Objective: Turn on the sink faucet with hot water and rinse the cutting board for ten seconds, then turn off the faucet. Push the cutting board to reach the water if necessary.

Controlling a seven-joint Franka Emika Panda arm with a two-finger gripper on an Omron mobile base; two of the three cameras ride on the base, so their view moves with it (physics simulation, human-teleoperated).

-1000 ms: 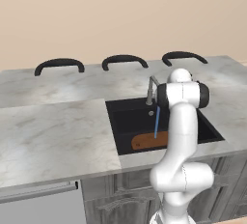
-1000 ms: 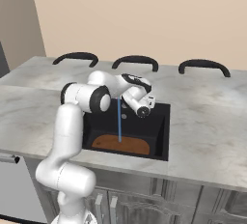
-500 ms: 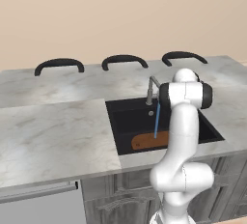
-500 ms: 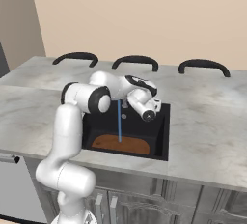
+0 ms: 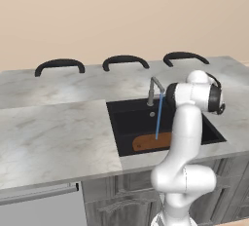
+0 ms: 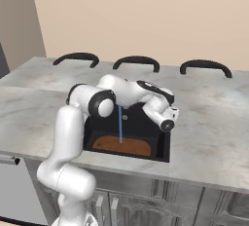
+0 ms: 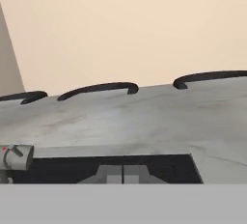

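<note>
The grey faucet [image 5: 154, 90] stands at the back rim of the black sink [image 5: 130, 119]. A thin blue stream of water [image 5: 158, 118] falls from its spout onto the orange-brown cutting board [image 5: 150, 142], which lies flat along the basin's front. From the right base view the water [image 6: 120, 124] lands on the middle of the board [image 6: 121, 145]. My gripper [image 6: 168, 123] hovers over the sink's right part, away from the faucet, holding nothing. In the hand view its fingertips [image 7: 123, 175] sit together, shut, and the faucet [image 7: 14, 157] is at the far left.
Three black curved chair backs [image 5: 60, 65] [image 5: 125, 60] [image 5: 185, 56] line the far edge of the grey marble counter [image 5: 53, 137]. My arm's elbow [image 6: 92, 101] hangs over the sink's left rim. A dishwasher front [image 5: 39, 208] sits below the counter at left.
My hand has drifted rightward over the sink, farther from the faucet. The water keeps running onto the board, which has not moved.
</note>
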